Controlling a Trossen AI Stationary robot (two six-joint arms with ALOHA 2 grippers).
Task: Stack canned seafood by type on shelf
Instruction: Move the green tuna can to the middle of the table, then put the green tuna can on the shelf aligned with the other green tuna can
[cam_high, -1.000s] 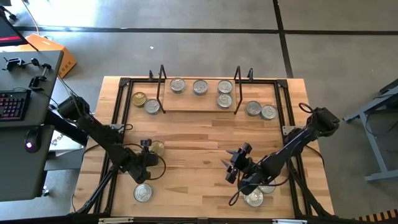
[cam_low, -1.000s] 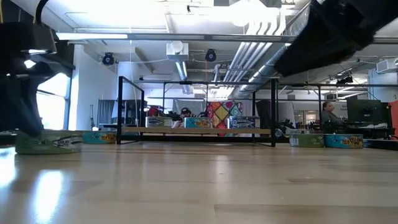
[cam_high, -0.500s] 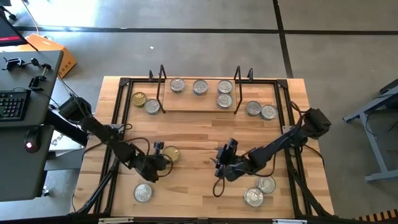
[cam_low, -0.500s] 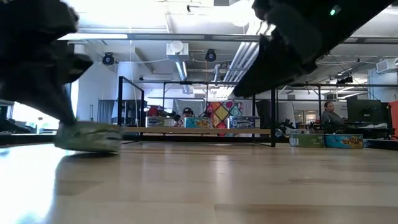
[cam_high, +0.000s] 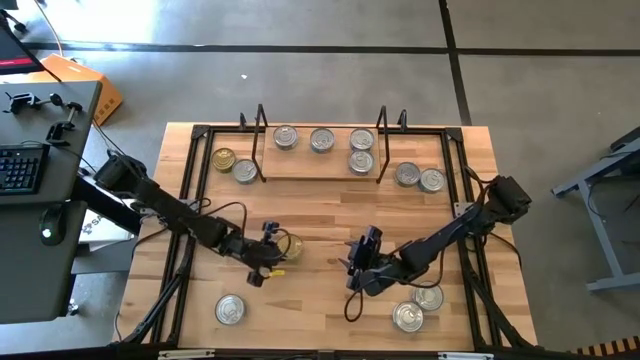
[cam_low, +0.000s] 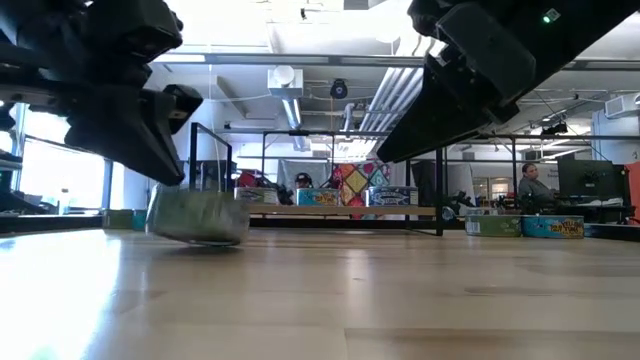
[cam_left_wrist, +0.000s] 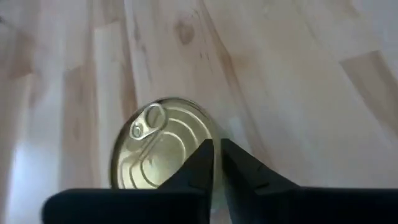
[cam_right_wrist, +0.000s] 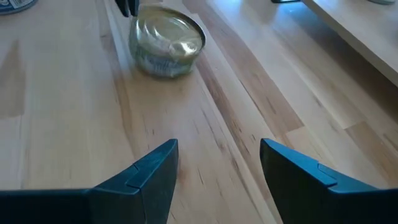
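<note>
A gold-lidded tin (cam_high: 284, 247) is held just off the table at its near middle, and my left gripper (cam_high: 268, 254) is shut on it from the left. In the low view this tin (cam_low: 197, 216) looks slightly tilted. To its right, my right gripper (cam_high: 358, 264) hovers open and holds nothing, facing the tin (cam_right_wrist: 166, 38). The shelf (cam_high: 310, 166) at the far middle carries several silver-lidded tins (cam_high: 321, 140), resting flat on their bases. My left gripper has the tin's rim (cam_left_wrist: 214, 138), on the side away from the pull tab, in the narrow gap between its fingers. One finger (cam_left_wrist: 198, 167) lies over the lid and the other (cam_left_wrist: 244, 173) outside the wall. The fingers slant down from the table's left.
A gold tin (cam_high: 224, 159) and a silver tin (cam_high: 245, 171) lie left of the shelf, and two silver tins (cam_high: 419, 178) lie right of it. One silver tin (cam_high: 230, 309) lies near left and two (cam_high: 416, 308) near right. Black frame rails edge the table.
My left gripper has swung toward the table's right while turning, lifting the gold-lidded tin a little and carrying it from the left toward the middle. My right gripper has moved left, away from the near-right tins, then held still, open throughout.
</note>
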